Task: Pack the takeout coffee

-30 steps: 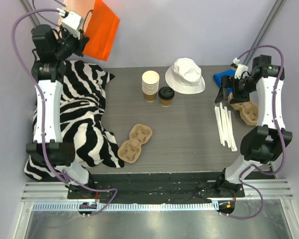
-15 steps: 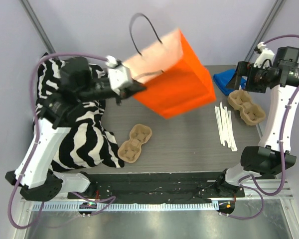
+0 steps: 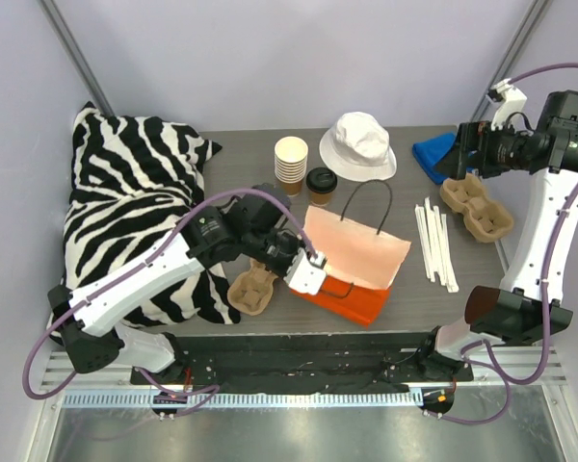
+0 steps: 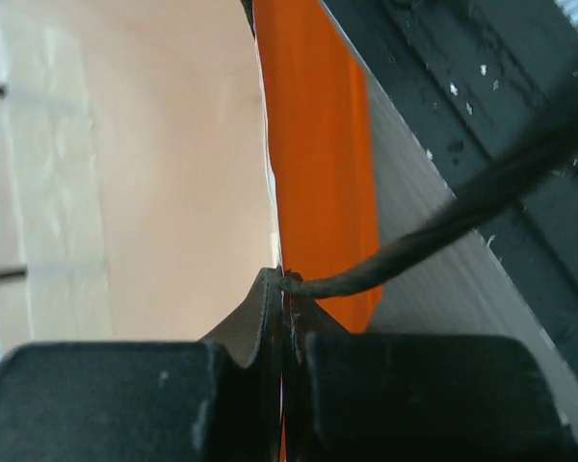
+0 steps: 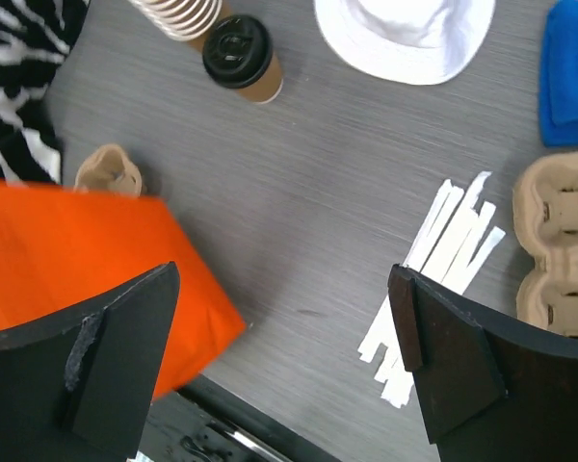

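The left pincer (image 4: pixel 282 294) is clamped shut on the rim of an orange paper bag (image 3: pixel 354 301); its wrist view shows the two fingers pressed flat together on the paper edge, right where a black handle cord meets it. This is the big change. A second ago that arm held the bag high over the far left corner, then swung it across above the table. Now the bag is still held above the tabletop, just to the right of the pincer, with its pale inner face turned upward and one handle loop arching away toward the back. Whether the mouth gapes wide enough to take a cup is hard to tell.

The coffee (image 3: pixel 321 185), a brown cup with a black lid, stands upright beyond the left pincer, just past the handle loop and beside a stack of lidless cups (image 3: pixel 290 166). It has not moved and is not yet in the bag.

The right pincer (image 5: pixel 281 279) has lifted off the cardboard tray (image 3: pixel 477 207) at the right edge. It hangs high with its fingers spread wide apart and nothing between them. The coffee lies ahead and to its left.

Once the bag is set down, the cup probably gets fetched next, likely by the free right arm.
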